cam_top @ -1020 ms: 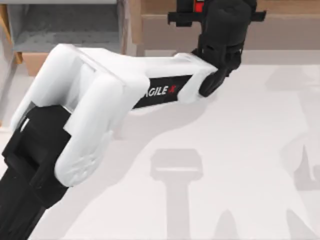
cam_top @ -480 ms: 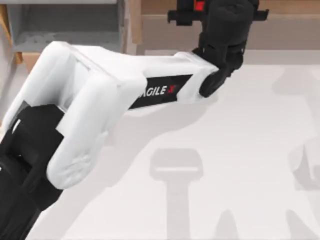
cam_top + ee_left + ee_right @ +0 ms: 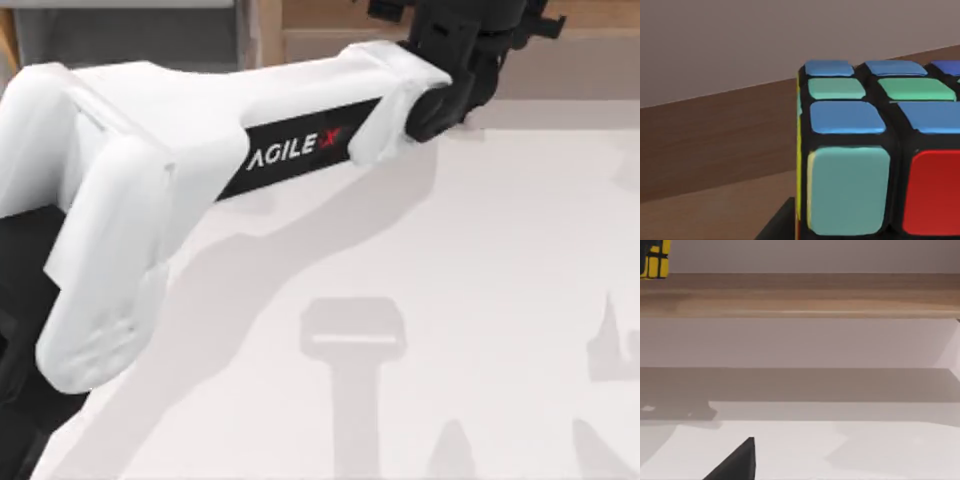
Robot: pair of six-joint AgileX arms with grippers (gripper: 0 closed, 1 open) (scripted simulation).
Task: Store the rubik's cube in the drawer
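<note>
Left arm point(image 3: 200, 150) stretched from lower left of the top view up to the top edge, right of centre. Left gripper point(image 3: 468, 28) there, over the front of the shelf point(image 3: 585, 45). Cube point(image 3: 850, 190) right up against the left wrist camera, blue, green, pale teal and red tiles on show. Also caught from afar in the right wrist view as a yellow face, apparently above the shelf's edge, so probably lifted. Closed on the cube or not: cannot tell.

Drawer point(image 3: 130, 40) in the upper left corner of the top view, grey inside, well apart from the left gripper. Table point(image 3: 480, 300) bare white below.

Right gripper point(image 3: 735, 462) idle, facing the shelf across the table; open or closed, cannot tell.

Handling, as a judgement: light, rigid, nothing fragile. Smooth glossy tiles, so likely slippery under a weak pinch. Layers may twist if gripped off-centre. Best taken on two opposite flat faces, through the middle row, squarely, never by corners or edges. Then carried toward the upper left and let go low over the grey floor, to avoid a bounce.
</note>
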